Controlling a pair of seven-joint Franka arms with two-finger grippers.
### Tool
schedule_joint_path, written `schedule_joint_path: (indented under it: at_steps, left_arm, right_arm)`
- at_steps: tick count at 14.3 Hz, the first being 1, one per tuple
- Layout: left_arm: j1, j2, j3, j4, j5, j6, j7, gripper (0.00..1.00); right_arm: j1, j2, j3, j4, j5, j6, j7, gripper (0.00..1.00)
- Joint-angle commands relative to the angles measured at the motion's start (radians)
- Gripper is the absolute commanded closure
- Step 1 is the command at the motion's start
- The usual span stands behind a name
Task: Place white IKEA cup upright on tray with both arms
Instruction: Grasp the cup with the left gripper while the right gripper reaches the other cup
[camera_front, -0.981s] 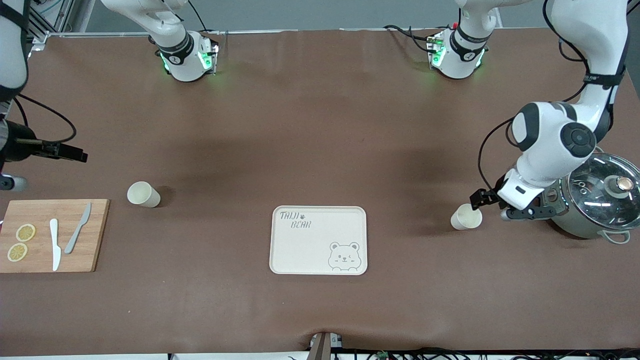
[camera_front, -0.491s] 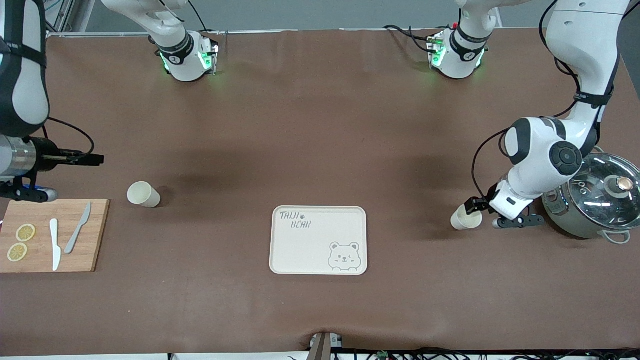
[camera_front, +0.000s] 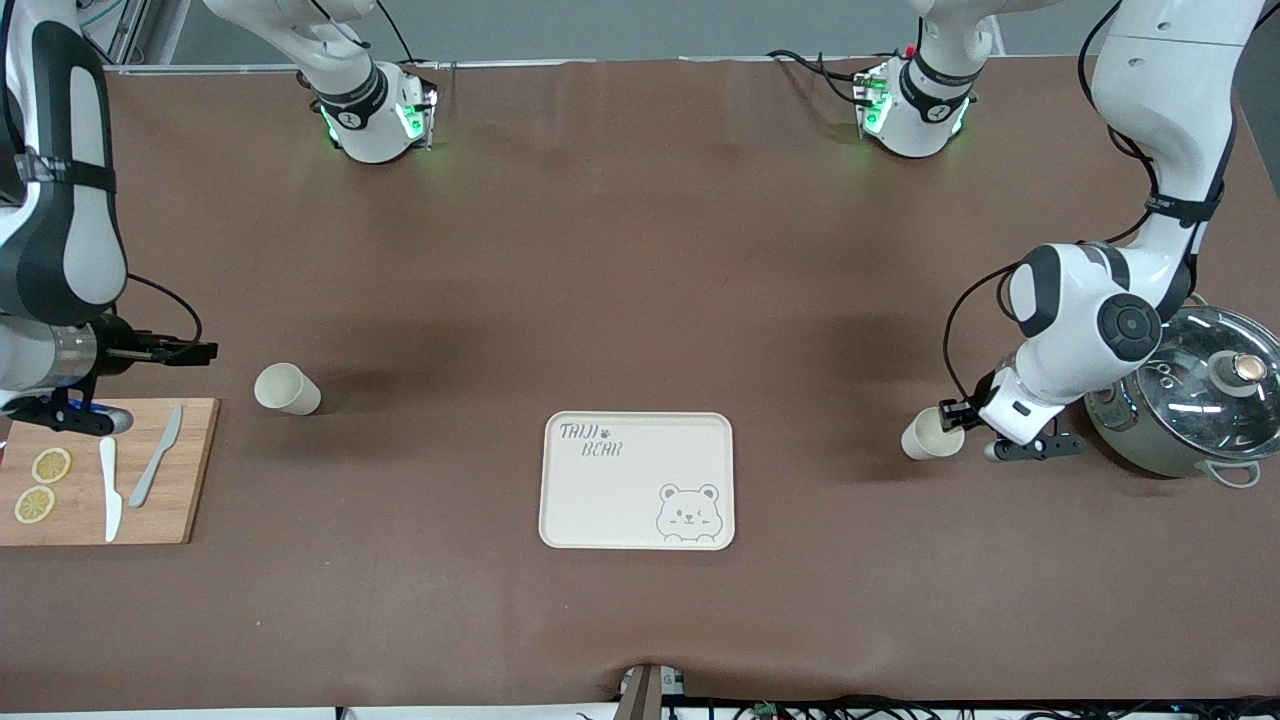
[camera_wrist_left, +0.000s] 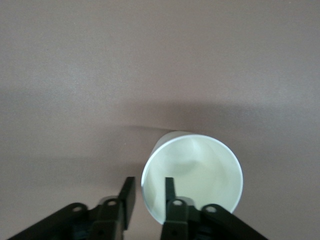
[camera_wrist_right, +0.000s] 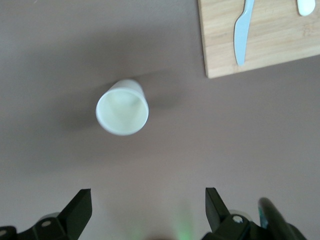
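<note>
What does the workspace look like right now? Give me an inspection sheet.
Surface: brown table mat.
Job's things: tray bare; two white cups standing upright, one beside the cutting board, one beside the pot.
Clutter: two knives and lemon slices on the board; lidded pot.
Grippers: left gripper at the pot-side cup, one finger inside its rim, one outside; right gripper open, above the mat near the board-side cup.
Cables: black cables along both arms.
Surroundings: grey floor, metal frame.
</note>
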Motion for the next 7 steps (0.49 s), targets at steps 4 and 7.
schedule_joint_path:
  at_steps: [4, 7]
  left_arm:
    - [-0.008, 0.022, -0.004, 0.079, 0.008, 0.002, -0.010, 1.00]
    - [-0.014, 0.019, -0.006, 0.097, 0.008, -0.004, -0.010, 1.00]
  right_arm:
    - [-0.007, -0.039, 0.012, -0.224, -0.001, 0.306, 0.001, 0.00]
    - [-0.006, -0.048, 0.014, -0.289, -0.001, 0.346, 0.001, 0.09]
